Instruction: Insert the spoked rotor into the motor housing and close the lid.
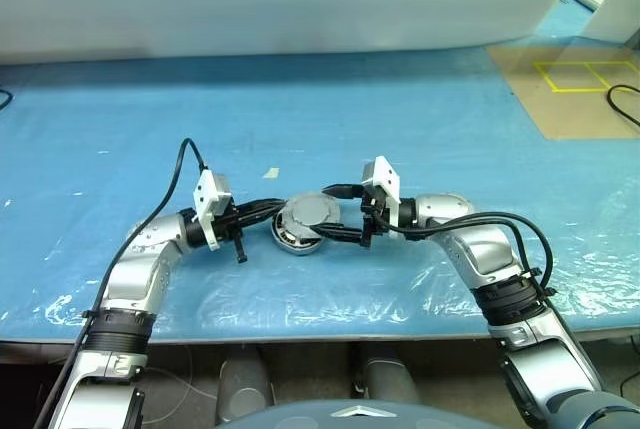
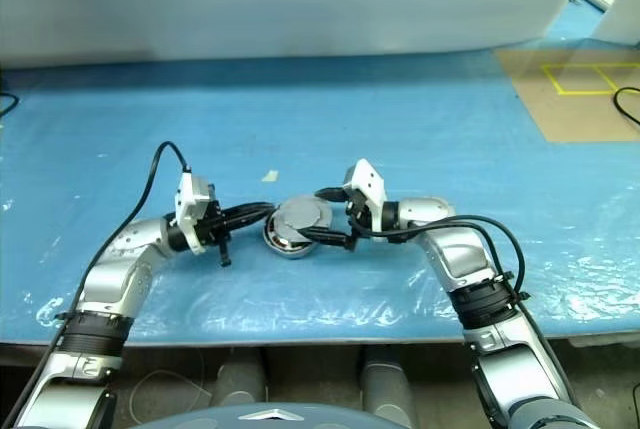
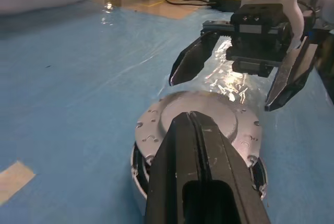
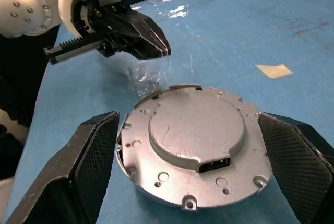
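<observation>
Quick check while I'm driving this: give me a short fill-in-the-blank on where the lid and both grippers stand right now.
1. The lid lies over the motor housing with its ____ grey face up.
2. The right gripper has its fingers ____ on either side of the lid.
3. The left gripper has its fingers ____.
4. The blue sheet carries a small strip of ____ behind the housing.

Missing words: plain; open; shut; tape

- You see the lid (image 4: pixel 195 148) with its plain silver-grey face up, dotted with small screw holes and a raised round centre.
- The table cover (image 1: pixel 400 119) is bright blue and glossy.
- Both grippers, left (image 4: pixel 143 38) and right (image 3: pixel 237 75), have black fingers with a fine cross-hatched pad texture.
- A small pale tape scrap (image 4: pixel 274 70) lies on the blue.
- Yellow lines mark the brown board (image 1: pixel 585 89).
</observation>
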Available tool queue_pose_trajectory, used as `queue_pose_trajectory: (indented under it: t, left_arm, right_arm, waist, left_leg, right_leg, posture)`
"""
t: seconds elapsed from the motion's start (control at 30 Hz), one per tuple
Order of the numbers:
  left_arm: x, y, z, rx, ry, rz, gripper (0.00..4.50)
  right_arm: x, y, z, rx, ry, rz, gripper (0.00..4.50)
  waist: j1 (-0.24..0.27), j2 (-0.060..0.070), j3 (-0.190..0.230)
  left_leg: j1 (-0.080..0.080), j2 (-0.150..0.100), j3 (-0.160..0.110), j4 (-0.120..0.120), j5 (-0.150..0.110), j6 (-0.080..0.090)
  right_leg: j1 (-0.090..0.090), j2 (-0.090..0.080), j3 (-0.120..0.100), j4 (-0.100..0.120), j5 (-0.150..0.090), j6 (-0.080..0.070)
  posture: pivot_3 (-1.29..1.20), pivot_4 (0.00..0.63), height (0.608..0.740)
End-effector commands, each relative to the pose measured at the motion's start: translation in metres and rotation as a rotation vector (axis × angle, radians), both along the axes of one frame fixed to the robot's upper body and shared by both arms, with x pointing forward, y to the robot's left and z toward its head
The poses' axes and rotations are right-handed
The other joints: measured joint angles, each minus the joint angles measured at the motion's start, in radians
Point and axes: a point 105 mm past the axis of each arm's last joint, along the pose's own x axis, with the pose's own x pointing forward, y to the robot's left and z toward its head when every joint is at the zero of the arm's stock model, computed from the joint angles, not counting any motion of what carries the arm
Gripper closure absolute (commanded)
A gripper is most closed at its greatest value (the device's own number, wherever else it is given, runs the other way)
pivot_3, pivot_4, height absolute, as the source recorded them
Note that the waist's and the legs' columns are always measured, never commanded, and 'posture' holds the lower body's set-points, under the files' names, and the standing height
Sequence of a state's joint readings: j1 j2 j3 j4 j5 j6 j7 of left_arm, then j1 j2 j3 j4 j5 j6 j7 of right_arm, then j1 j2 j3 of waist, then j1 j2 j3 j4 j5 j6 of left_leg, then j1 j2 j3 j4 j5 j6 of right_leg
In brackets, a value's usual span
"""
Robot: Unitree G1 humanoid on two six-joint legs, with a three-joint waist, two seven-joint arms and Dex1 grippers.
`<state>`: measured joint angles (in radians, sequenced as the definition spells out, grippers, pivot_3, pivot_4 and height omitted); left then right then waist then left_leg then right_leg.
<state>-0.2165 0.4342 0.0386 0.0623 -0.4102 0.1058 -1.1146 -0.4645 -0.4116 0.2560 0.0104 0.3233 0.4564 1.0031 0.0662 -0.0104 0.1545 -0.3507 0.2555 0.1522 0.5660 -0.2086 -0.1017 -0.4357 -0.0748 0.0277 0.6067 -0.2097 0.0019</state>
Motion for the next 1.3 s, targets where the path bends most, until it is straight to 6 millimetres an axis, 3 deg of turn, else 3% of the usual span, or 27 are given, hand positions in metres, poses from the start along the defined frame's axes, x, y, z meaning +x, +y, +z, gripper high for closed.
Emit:
queue_pose_trajectory:
  t: [0.03, 0.3, 0.53, 0.63, 0.73, 1.3]
  left_arm:
    - [-0.008, 0.007, 0.009, 0.000, -0.050, 0.043, 4.50]
    - [-0.016, 0.013, 0.001, -0.002, -0.023, 0.118, 4.50]
    - [-0.017, 0.024, 0.000, -0.024, -0.012, 0.189, 4.50]
    - [-0.017, 0.026, 0.000, -0.027, -0.013, 0.207, 4.50]
    - [-0.016, 0.028, 0.000, -0.032, -0.012, 0.224, 4.50]
    - [-0.014, 0.028, -0.004, -0.040, 0.000, 0.251, 4.50]
  right_arm:
    - [0.007, 0.009, 0.006, -0.008, -0.061, 0.006, 0.05]
    - [0.014, 0.021, 0.000, -0.049, -0.113, 0.029, 0.05]
    - [0.007, 0.023, -0.009, -0.080, -0.123, 0.088, 0.05]
    - [0.006, 0.026, -0.009, -0.081, -0.121, 0.098, 0.63]
    - [0.005, 0.033, -0.009, -0.091, -0.133, 0.105, 1.53]
    - [-0.002, 0.057, -0.002, -0.180, -0.249, 0.140, 1.55]
  waist:
    - [-0.001, 0.000, 0.000]
    - [-0.001, 0.000, 0.000]
    - [-0.004, 0.000, 0.000]
    - [-0.007, 0.000, 0.000]
    - [-0.012, 0.000, 0.000]
    - [-0.027, 0.000, 0.000]
  left_leg:
    - [0.000, 0.000, 0.000, 0.000, 0.000, 0.000]
    - [0.000, 0.000, 0.001, 0.000, 0.000, 0.000]
    - [0.000, 0.001, 0.001, 0.001, 0.000, 0.000]
    - [0.000, 0.001, 0.001, 0.001, 0.000, 0.000]
    - [0.000, 0.001, 0.001, 0.001, 0.000, 0.000]
    - [0.001, 0.001, 0.001, 0.002, 0.000, 0.000]
  right_leg:
    - [0.000, 0.000, 0.000, 0.000, 0.000, 0.000]
    - [-0.001, 0.000, 0.000, 0.000, 0.000, 0.000]
    - [-0.001, 0.001, 0.000, 0.001, 0.000, 0.000]
    - [-0.001, 0.001, 0.000, 0.001, 0.000, 0.000]
    - [-0.001, 0.001, 0.000, 0.001, 0.000, 0.000]
    - [-0.001, 0.001, 0.001, 0.002, 0.000, 0.000]
  posture:
    - [0.00, 0.150, 0.740]
    - [0.00, 0.150, 0.740]
    - [0.00, 0.150, 0.740]
    - [0.00, 0.150, 0.740]
    - [0.00, 0.150, 0.740]
    - [0.00, 0.150, 0.740]
